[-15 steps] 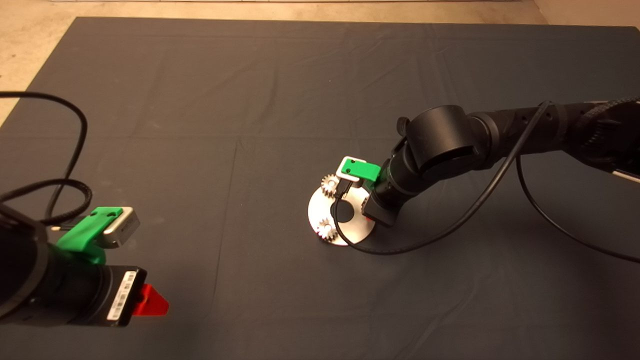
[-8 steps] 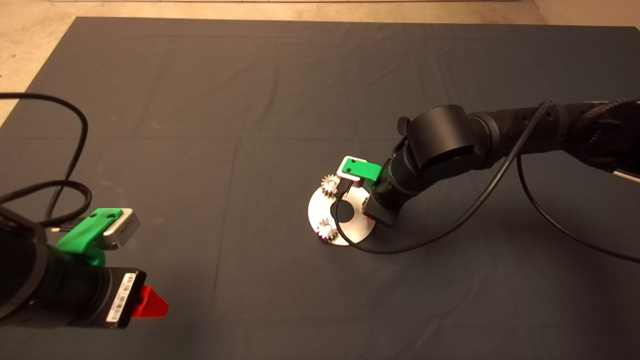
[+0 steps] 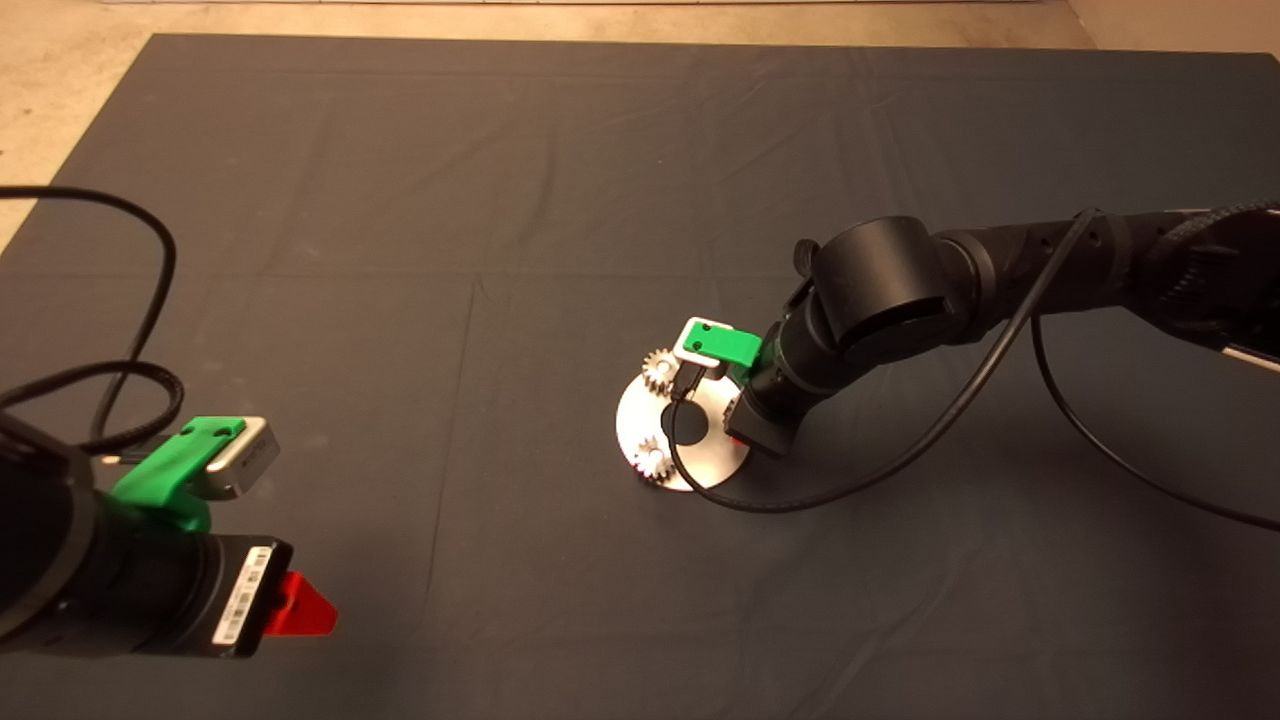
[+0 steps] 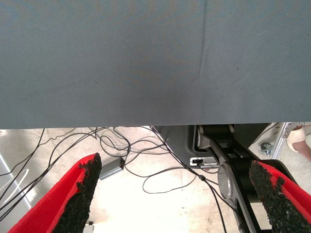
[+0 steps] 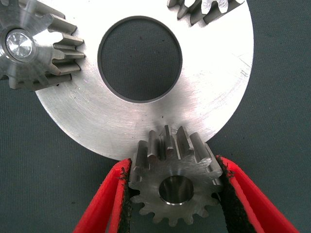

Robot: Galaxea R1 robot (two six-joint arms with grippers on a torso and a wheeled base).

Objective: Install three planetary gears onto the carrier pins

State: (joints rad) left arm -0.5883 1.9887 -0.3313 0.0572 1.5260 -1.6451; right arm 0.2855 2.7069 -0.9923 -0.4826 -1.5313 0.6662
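The shiny round disc [image 3: 637, 425] with a central hole lies mid-mat. Two planetary gears sit on its carrier pins, one at the far edge [image 3: 658, 370] and one at the near edge [image 3: 653, 459]. My right gripper [image 5: 173, 167] is shut on the third gear [image 5: 175, 189] and holds it flat over the disc's rim [image 5: 214, 82]. In the right wrist view one seated gear [image 5: 36, 48] shows its pin top [image 5: 19, 43]; the other gear [image 5: 206, 7] is cut off. The third pin is hidden. My left gripper [image 3: 300, 605] waits open at the lower left.
The right arm's black cable [image 3: 800, 500] loops over the mat just beside the disc. Another cable [image 3: 150, 300] lies at the left edge. The left wrist view looks past the mat edge [image 4: 146, 127] at a floor with cables [image 4: 160, 179].
My right wrist has barely moved with the gear in it. The left arm has not moved.
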